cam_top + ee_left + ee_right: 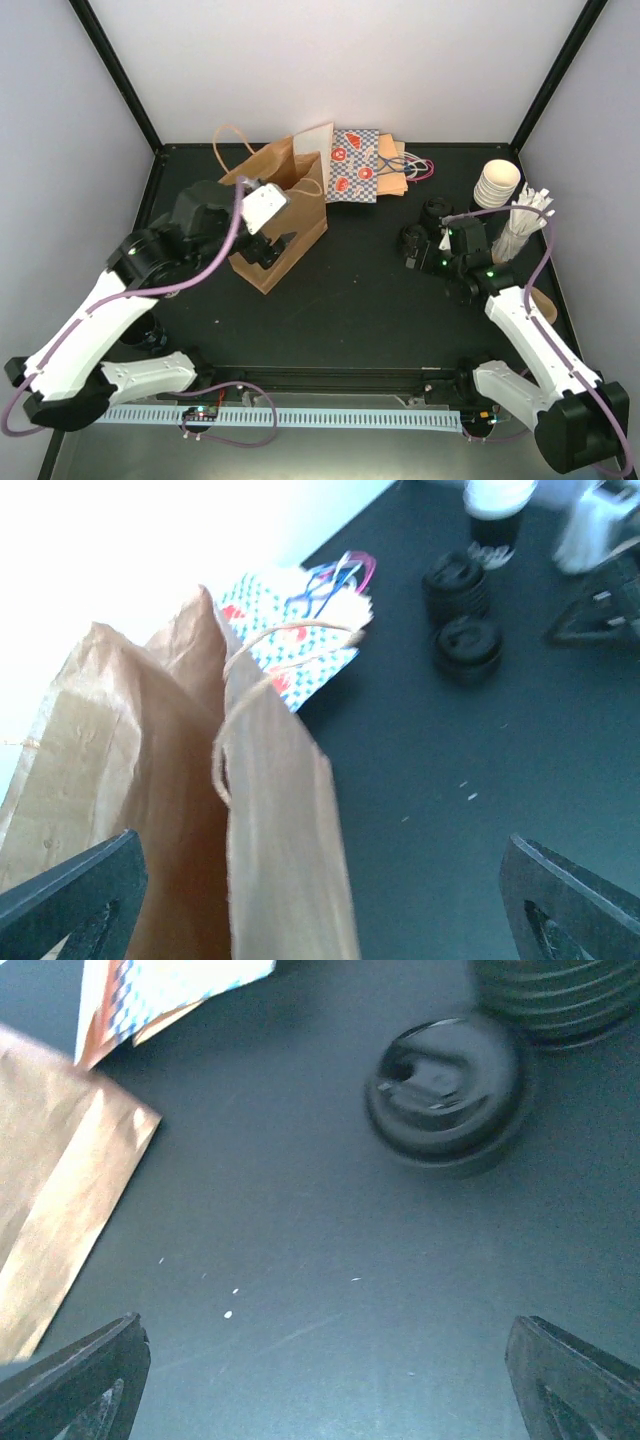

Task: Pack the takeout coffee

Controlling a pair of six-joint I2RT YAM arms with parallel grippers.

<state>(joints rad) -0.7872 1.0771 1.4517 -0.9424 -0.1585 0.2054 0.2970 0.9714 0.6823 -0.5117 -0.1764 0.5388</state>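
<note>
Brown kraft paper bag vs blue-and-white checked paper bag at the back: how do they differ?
The brown kraft paper bag stands with its mouth open; the blue-and-white checked paper bag lies flat. The brown bag is plain; the checked bag carries red prints. Both are paper bags with cord handles.

From high up behind the two arms, the overhead camera looks down over the whole dark bench (360, 300). The camera on the left hand (320, 910) sits close over the mouth of the brown paper bag (280, 810) and faces across the bench toward the black lids (462, 645). The one on the right hand (320, 1380) looks down from low and near at the black lids (445, 1090). All three views share the brown paper bag, the patterned bag (355, 175) beside it and the lids.
</note>
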